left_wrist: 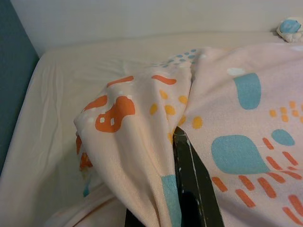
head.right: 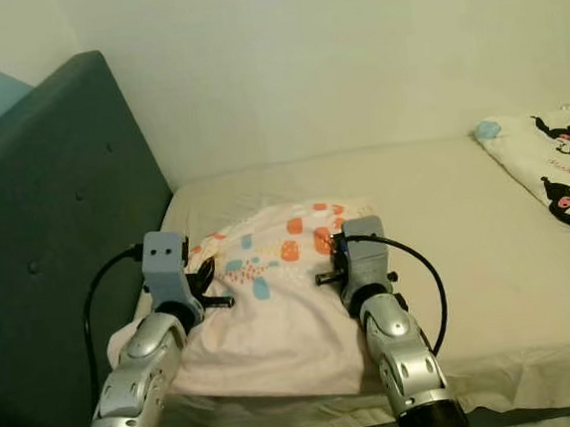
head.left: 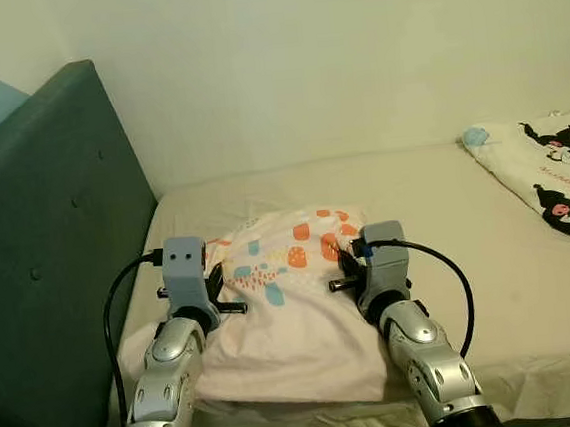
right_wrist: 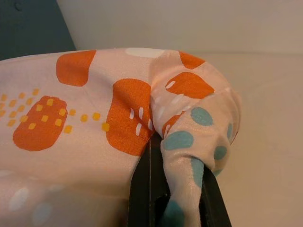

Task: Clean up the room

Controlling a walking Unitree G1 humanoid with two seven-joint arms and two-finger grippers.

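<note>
A pale pink pillow with orange and blue spots lies on the bed near the headboard. My left gripper holds its left edge. In the left wrist view, the pillow's fabric is bunched between the black fingers. My right gripper grips the pillow's right edge. In the right wrist view, a fold of spotted cloth is pinched between the fingers. Both grippers are shut on the pillow.
The cream mattress runs to the right, against a pale wall. A dark teal padded headboard stands close on the left. A white blanket with cartoon prints lies at the far right of the bed.
</note>
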